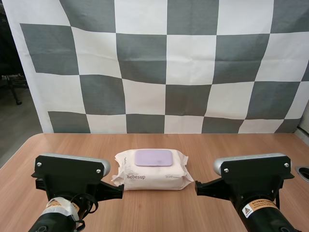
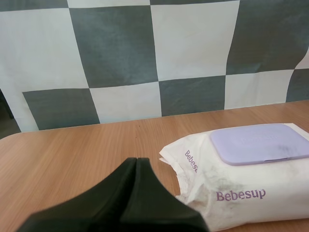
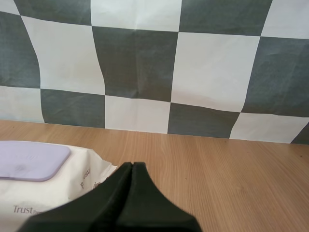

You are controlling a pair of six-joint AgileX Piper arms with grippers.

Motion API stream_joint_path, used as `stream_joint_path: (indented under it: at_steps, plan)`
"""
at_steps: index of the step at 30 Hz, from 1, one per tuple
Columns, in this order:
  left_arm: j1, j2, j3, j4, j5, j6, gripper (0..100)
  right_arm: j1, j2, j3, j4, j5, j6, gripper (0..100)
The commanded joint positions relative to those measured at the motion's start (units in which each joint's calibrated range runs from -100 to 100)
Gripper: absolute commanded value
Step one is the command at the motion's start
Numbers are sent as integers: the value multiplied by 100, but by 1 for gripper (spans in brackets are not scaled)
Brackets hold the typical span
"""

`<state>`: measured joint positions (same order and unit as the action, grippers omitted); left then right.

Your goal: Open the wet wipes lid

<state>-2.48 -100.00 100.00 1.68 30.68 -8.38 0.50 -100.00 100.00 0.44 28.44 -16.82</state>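
While both arms sit low at the near edge of the worktop (image 1: pixel 154 215), the pack of wet wipes (image 1: pixel 151 173) lies flat at its middle, between the two arms, with its long side running from 9 to 3 o'clock. It is a soft, white, slightly crumpled pack with purple lettering on the face turned toward the arms. The lid (image 1: pixel 153 157), a pale purple rectangle with rounded corners, sits on the pack's top face toward the 12 o'clock edge. It lies flat and shut against the wrapper.

The left end effector (image 1: pixel 119 190) is at about 8 o'clock from the pack in the high view. Its tip points toward 12 o'clock and is close beside the pack's near left corner; I cannot tell whether it touches the wrapper. In the left wrist view its two black fingers (image 2: pixel 126 193) lie pressed together as one dark wedge, closed on nothing, with the pack's corner just beside them.

The right end effector (image 1: pixel 198 185) is at about 4 o'clock from the pack, its tip pointing toward 12 o'clock and close beside the near right corner. In the right wrist view its fingers (image 3: pixel 145 198) also meet as a single wedge, closed and holding nothing, with the pack's end and part of the lid just beyond them.
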Motion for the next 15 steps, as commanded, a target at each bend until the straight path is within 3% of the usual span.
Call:
stream_joint_path:
  at_steps: [1,9,13,15]
  plan:
    - [0,0,0,-7,-22,-5,0,0,0,0,1,-2,3,0]
    - [0,0,0,-7,-2376,28,0,0,0,0,-87,-614,3,0]
    - [0,0,0,-7,-5154,28,0,0,0,0,-169,-3204,-6,0]
    - [0,0,0,-7,-7137,28,0,0,0,0,-169,-5266,-33,0]
